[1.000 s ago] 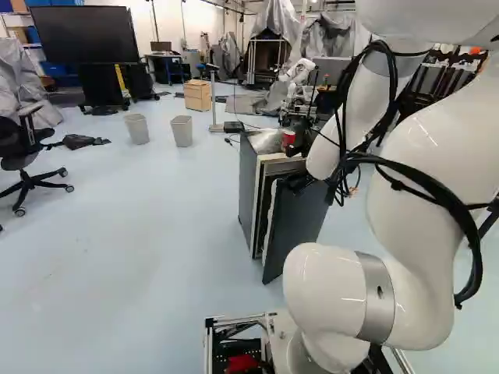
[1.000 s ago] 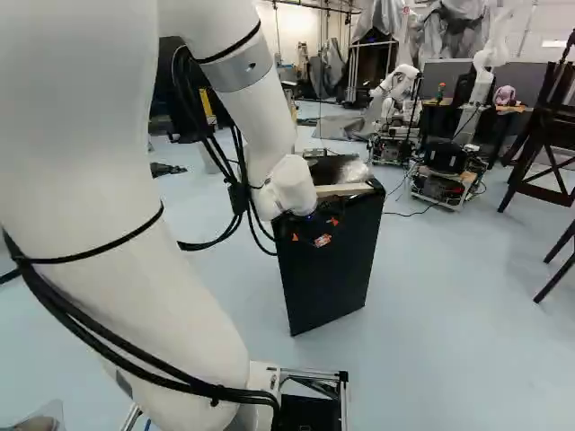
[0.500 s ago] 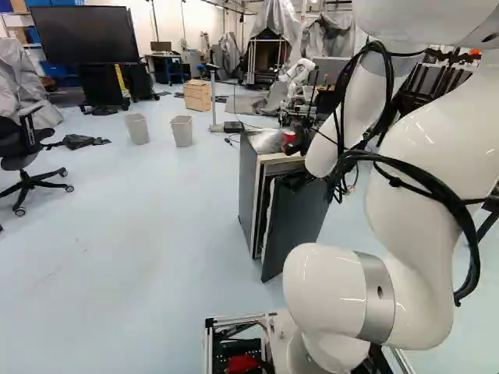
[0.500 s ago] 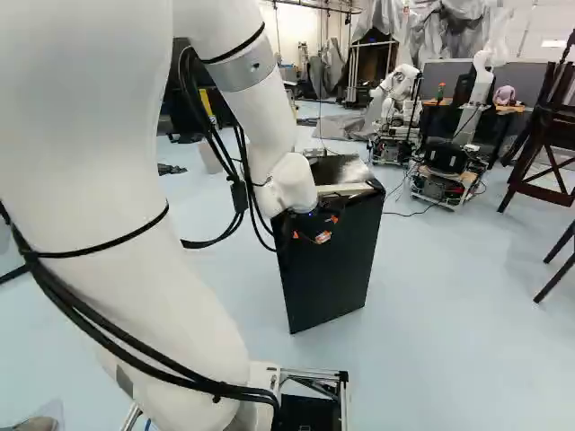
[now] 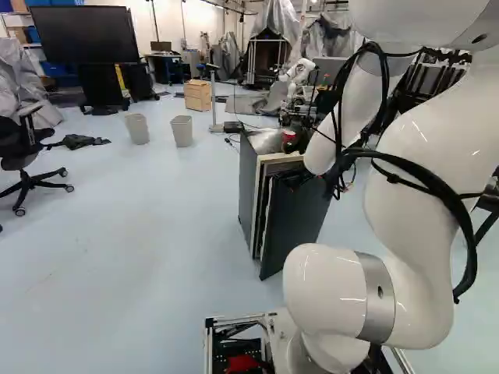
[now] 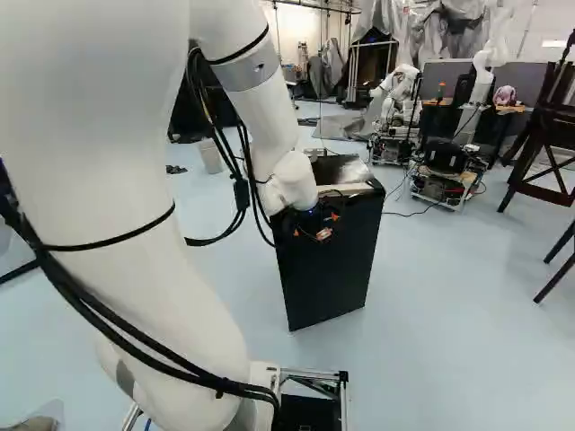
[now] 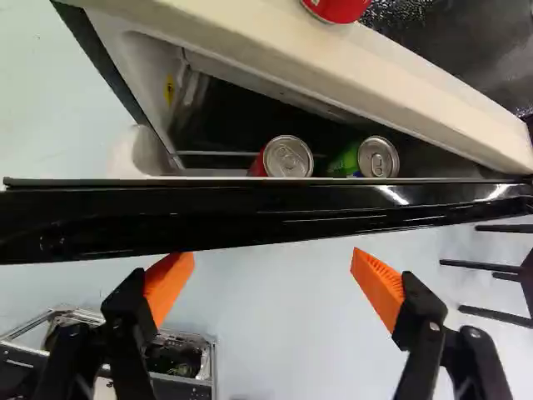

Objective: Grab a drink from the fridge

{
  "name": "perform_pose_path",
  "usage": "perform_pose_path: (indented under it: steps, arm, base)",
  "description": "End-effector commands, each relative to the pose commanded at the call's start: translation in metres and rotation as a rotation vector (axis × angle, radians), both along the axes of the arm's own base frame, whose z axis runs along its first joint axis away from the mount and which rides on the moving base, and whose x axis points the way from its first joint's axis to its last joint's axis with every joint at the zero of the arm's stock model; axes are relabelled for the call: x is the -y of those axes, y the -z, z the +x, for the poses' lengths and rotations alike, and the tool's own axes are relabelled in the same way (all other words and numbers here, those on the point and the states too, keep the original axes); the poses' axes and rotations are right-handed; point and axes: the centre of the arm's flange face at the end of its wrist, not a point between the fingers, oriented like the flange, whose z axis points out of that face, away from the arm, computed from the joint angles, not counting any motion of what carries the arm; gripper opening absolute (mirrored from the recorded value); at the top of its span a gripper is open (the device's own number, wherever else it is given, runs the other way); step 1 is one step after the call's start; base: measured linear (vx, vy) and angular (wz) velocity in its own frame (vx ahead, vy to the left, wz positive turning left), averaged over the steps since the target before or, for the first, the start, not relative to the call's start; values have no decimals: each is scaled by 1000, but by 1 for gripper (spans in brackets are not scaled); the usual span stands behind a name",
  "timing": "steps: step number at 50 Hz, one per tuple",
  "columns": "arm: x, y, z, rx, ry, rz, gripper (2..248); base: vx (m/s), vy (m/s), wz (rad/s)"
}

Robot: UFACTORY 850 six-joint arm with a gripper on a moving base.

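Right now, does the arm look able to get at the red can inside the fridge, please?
Probably not directly: the fridge door stands ajar, but its black edge lies between the end effector and the red can. Swinging it wider would likely help.

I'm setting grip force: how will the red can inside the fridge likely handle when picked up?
The red can looks sealed under its tab, so it is probably full: stiff and heavy for its size. Its smooth metal may slip. Being round, it would likely roll if knocked over.
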Motion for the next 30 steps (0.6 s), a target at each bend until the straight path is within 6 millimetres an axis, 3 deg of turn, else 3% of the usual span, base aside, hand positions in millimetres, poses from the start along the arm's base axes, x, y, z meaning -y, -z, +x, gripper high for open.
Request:
perform_pose_path:
  steps: [30]
  arm:
    - [1, 0, 18, 6, -13, -2, 247]
  base:
    - [0, 0, 0]
